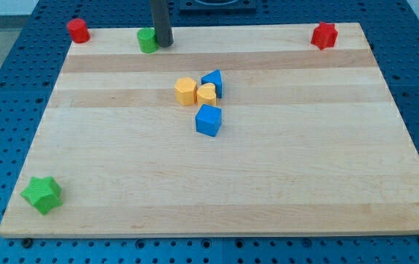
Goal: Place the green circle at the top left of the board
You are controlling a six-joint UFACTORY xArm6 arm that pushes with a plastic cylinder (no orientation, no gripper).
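Note:
The green circle [147, 40] stands near the board's top edge, left of the middle. My tip [165, 44] sits right against its right side, touching or nearly touching it. The rod rises straight up out of the view's top. A red block [78, 30], round or hexagonal, stands at the board's top left corner, left of the green circle.
A red star block [325, 35] is at the top right corner. A green star block [42, 194] is at the bottom left. In the middle sit a yellow hexagon [185, 91], a yellow heart [206, 94], a blue triangle-like block [213, 81] and a blue block [209, 120]. The wooden board [305, 183] lies on a blue pegboard table.

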